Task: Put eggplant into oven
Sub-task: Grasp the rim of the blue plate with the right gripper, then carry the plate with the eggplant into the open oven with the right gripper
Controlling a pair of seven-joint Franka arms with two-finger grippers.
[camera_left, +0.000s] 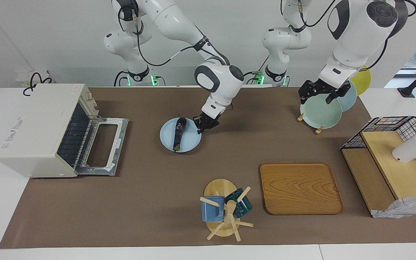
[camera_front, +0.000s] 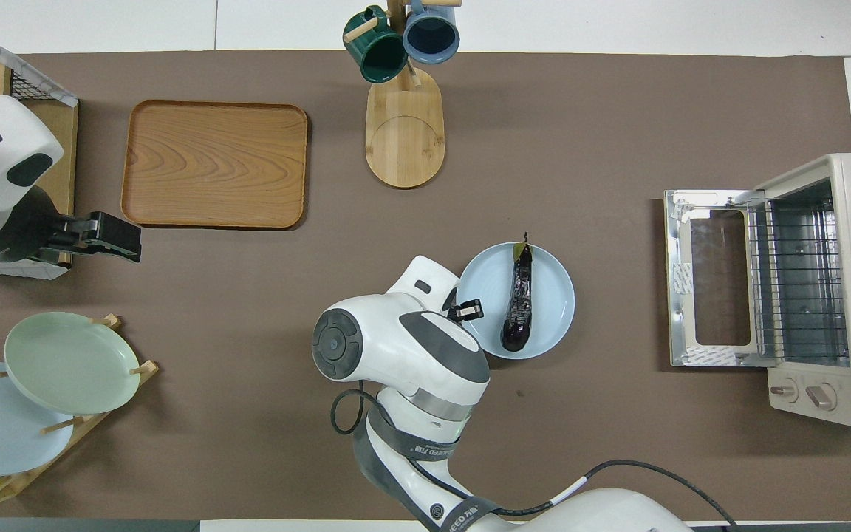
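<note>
- The table (camera_left: 150, 202) carries the oven (camera_left: 38, 130) at the right arm's end, its door (camera_left: 103, 146) dropped flat and the wire rack (camera_front: 795, 284) bare — nothing is inside yet.
- The wooden tray (camera_left: 300, 187) and the mug tree (camera_left: 226, 209) stand farther from the robots, clear of the path to the oven.
- A pale blue plate (camera_left: 190, 142) sits mid-table, between the oven and the plate rack (camera_left: 320, 112).
- The eggplant (camera_left: 179, 133) lies on this plate, its long axis running from near the robots to away from them, thick end nearer, stem tip (camera_front: 524, 247) at the farther rim.
- The right pincer (camera_left: 204, 125) is shut on the plate's rim at the side toward the left arm's end; it grips the plate, not the eggplant.
- The eggplant thus lies on the oven side of the right pincer — plate, eggplant and open door are roughly in one line, so I judge a push of the plate toward the door to be the step in hand.
- The left pincer (camera_left: 321, 92) hangs wide open between the plate rack and the wooden tray, well apart; that arm waits, and the right arm is clearly the nearer one.
</note>
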